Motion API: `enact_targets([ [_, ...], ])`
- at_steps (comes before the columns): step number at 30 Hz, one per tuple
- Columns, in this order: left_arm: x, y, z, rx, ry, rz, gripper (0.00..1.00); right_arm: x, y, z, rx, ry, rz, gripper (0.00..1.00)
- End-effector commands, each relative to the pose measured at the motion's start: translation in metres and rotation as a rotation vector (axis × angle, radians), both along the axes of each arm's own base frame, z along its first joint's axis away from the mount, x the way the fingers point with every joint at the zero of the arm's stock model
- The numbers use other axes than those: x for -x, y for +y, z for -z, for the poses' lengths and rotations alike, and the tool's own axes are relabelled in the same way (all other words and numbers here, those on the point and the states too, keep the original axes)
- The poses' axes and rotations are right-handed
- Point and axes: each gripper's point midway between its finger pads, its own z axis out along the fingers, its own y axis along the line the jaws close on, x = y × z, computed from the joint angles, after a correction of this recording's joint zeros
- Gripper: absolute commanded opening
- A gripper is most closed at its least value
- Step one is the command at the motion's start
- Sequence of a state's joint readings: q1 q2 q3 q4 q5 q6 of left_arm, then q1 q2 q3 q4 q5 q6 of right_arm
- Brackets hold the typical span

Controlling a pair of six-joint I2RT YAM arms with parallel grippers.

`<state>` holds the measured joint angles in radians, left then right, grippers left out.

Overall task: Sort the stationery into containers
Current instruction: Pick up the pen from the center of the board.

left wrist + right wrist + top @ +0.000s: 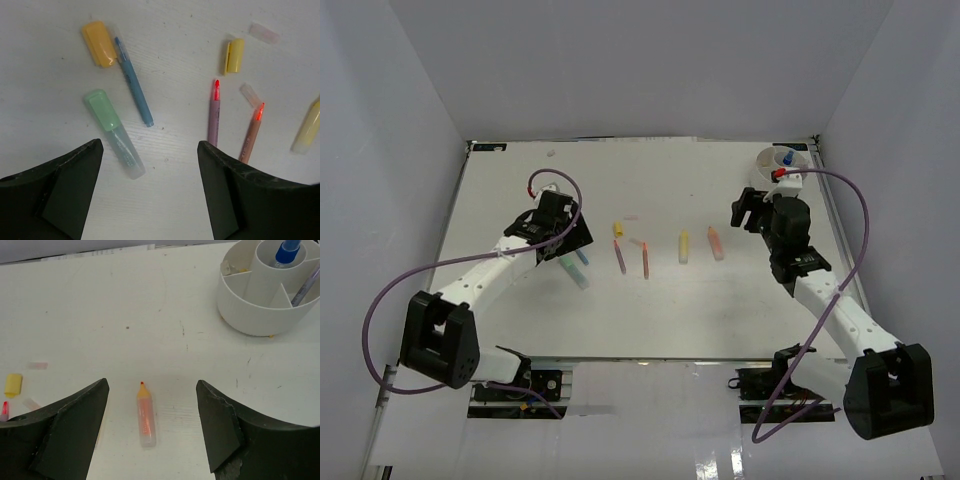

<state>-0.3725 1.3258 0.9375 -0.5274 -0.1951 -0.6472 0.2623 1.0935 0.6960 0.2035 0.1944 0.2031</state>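
My left gripper [570, 236] is open and empty, hovering over a green-capped highlighter [114, 132], a blue pen [134, 83] and an orange cap [99, 43]. To their right lie a yellow cap [234, 55], a purple pen [214, 115], an orange pen [252, 131] and a yellow highlighter [307, 127]. My right gripper [748, 212] is open and empty above an orange highlighter [145, 415], which lies on the table between its fingers. The round white tub [250, 315] stands at the back right and holds a blue-capped bottle [287, 252] and a purple pen [305, 285].
Small clear caps [264, 32] lie loose near the yellow cap. The tub [765, 160] sits near the table's back right corner, just behind my right wrist. White walls close in the table on three sides.
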Motion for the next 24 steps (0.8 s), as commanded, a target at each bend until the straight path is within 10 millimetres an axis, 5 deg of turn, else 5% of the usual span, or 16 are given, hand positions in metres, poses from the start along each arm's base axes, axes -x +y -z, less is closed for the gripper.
enact_targets([
  [1,-0.010,-0.005,-0.002,0.009,0.014,-0.081,0.84,0.013,0.008,-0.003,-0.023,-0.030,-0.051,0.77],
  [13,-0.032,-0.017,0.037,-0.071,0.124,-0.127,0.70,0.026,0.009,-0.004,-0.035,-0.068,-0.078,0.79],
  [24,-0.032,-0.014,0.067,-0.116,0.197,-0.140,0.64,0.028,0.008,-0.007,-0.042,-0.080,-0.075,0.87],
])
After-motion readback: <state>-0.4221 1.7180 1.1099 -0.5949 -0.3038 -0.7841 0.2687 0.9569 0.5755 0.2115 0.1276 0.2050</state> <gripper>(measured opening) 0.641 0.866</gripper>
